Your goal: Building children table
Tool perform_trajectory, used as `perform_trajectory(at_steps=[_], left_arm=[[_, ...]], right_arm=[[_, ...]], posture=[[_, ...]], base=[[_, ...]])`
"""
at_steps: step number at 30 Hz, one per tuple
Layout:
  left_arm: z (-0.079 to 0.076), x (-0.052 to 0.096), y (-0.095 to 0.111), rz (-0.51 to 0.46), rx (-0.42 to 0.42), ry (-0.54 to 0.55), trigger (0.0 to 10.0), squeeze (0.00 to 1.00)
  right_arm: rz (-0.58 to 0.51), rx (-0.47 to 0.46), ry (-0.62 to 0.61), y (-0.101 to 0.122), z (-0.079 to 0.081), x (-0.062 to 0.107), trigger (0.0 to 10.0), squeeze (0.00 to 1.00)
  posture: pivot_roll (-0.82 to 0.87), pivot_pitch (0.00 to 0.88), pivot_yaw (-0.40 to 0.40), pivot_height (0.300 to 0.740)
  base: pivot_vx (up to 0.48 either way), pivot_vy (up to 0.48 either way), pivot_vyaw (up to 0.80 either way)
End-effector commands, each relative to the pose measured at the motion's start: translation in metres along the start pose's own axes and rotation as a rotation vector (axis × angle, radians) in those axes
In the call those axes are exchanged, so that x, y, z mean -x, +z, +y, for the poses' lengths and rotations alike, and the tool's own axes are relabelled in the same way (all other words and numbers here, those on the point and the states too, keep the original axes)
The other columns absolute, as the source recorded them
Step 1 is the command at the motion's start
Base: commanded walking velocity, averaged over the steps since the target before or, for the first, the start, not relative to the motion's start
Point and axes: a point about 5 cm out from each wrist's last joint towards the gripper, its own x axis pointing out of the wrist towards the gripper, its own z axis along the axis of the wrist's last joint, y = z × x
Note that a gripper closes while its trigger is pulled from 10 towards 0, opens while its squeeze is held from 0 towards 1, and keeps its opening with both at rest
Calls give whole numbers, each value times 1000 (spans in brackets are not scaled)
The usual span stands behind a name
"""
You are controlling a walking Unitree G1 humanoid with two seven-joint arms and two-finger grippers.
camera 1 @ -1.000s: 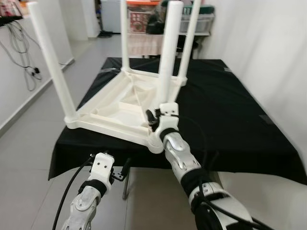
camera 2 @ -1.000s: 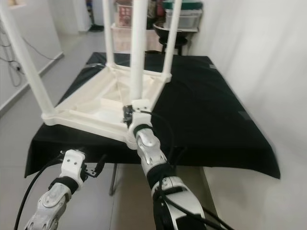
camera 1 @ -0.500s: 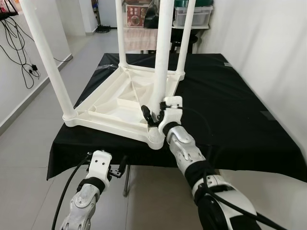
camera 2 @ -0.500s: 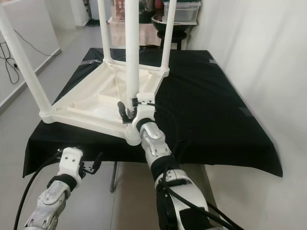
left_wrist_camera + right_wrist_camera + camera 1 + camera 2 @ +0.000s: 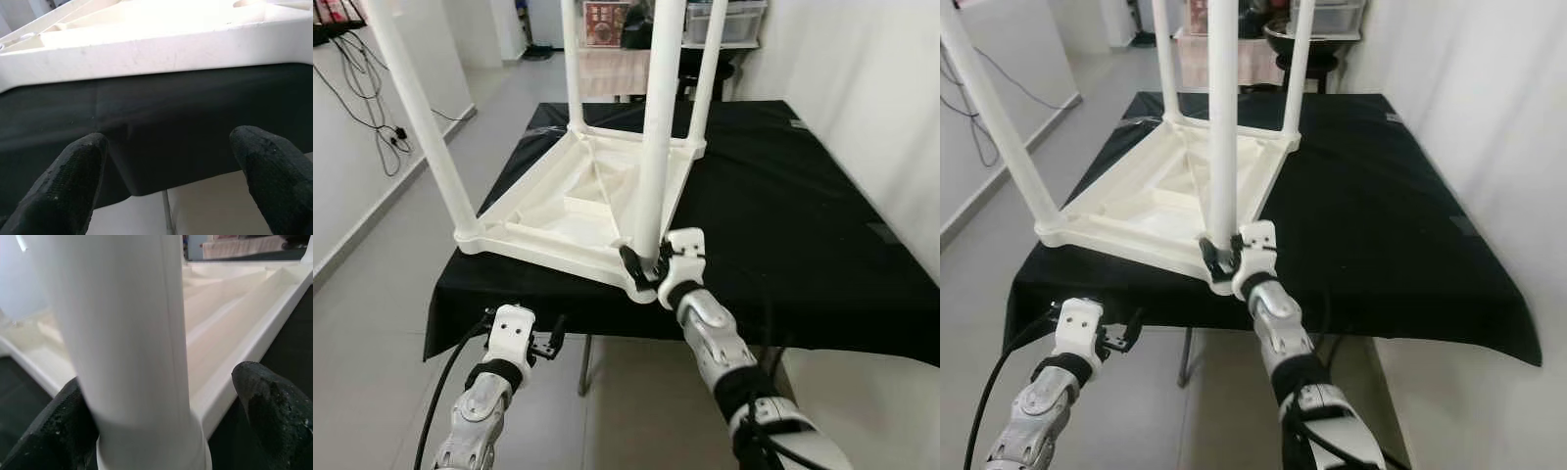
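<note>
The right gripper (image 5: pixel 644 262) is reaching to the base of the nearest table leg (image 5: pixel 658 117), its two black fingers (image 5: pixel 269 401) spread apart on either side of the white tube without closing on it; in the right wrist view one pad is sitting against the leg's side while the other is standing off it. That leg is rising upright from the near corner of the children's table (image 5: pixel 570 201), which is lying upside down on a black cloth (image 5: pixel 783 196) covering a larger table, its ribbed underside facing up. Three more white legs are standing at the other corners: one at the near left (image 5: pixel 421 117) and two at the far side (image 5: pixel 572 64). The left gripper (image 5: pixel 548 343) is hanging lower, in front of the cloth's draped near edge, fingers (image 5: pixel 73 181) parted and holding nothing; its wrist view is looking at the white tabletop rim (image 5: pixel 156 54) above the dark cloth. Beyond the table, storage bins on a shelf (image 5: pixel 724 20) are standing against the far wall, and cables (image 5: pixel 372 108) are trailing down the left wall above the grey tiled floor (image 5: pixel 372 294).
</note>
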Motion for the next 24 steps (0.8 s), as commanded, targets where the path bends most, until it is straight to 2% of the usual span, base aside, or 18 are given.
perform_trajectory(at_steps=[1, 9, 14, 24], left_arm=[[4, 1, 2, 1, 1, 1, 10000, 0], [0, 14, 7, -30, 44, -44, 10000, 0], [-1, 16, 9, -42, 58, -51, 10000, 0], [-12, 14, 11, -40, 104, -90, 10000, 0]], right_arm=[[2, 25, -7, 1, -4, 1, 10000, 0], [6, 15, 8, -3, 4, 4, 10000, 0], [11, 12, 5, -5, 6, 6, 10000, 0], [12, 15, -9, 1, 4, 4, 10000, 0]], posture=[[-37, 0, 18, 740], [-26, 0, 24, 740], [-27, 0, 23, 740], [-41, 0, 24, 740]], base=[[0, 0, 0], [0, 0, 0], [0, 0, 0], [265, 0, 0]])
